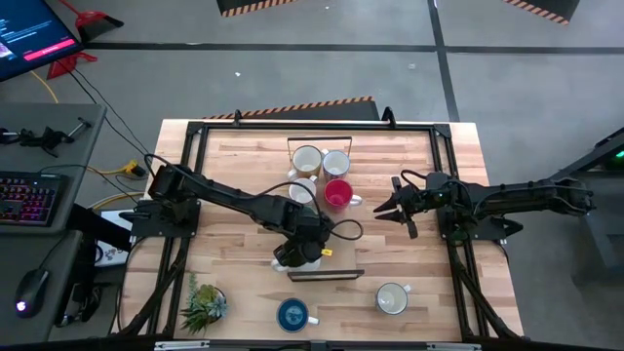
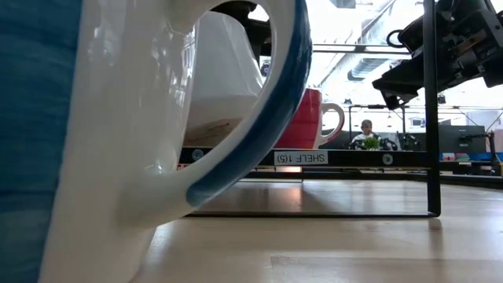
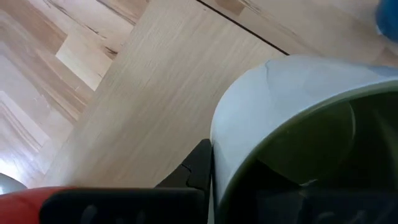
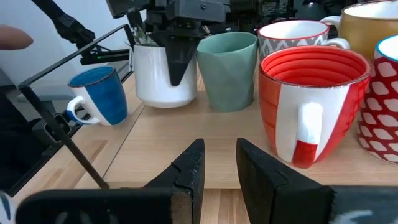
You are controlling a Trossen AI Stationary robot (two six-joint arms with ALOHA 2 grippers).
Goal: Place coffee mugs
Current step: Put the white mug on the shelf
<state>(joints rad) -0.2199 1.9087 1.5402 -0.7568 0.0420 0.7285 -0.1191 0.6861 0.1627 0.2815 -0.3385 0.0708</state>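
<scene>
The blue mug (image 4: 98, 94) was blue outside with a broad white stripe at the handle. A white mug (image 4: 163, 73) stood plain and glossy; the teal-green mug (image 4: 227, 70) was a pale, matte green. The red mug (image 4: 314, 99) had a red body, a broad white stripe and a ribbed red inside. Another mug (image 4: 297, 34) bore grey zigzags on white, one (image 4: 380, 118) red with white scales, one (image 4: 367, 25) olive-gold. The tabletop (image 1: 234, 175) was pale wood; the plant (image 1: 202, 304) green.

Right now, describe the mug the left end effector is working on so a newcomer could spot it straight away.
Start at the black-framed shelf on the wooden table. At its front edge, the left end effector has one finger inside a plain white mug. It stands beside a teal-green mug; unlike the striped red mug, it has no colour or pattern outside.
</scene>
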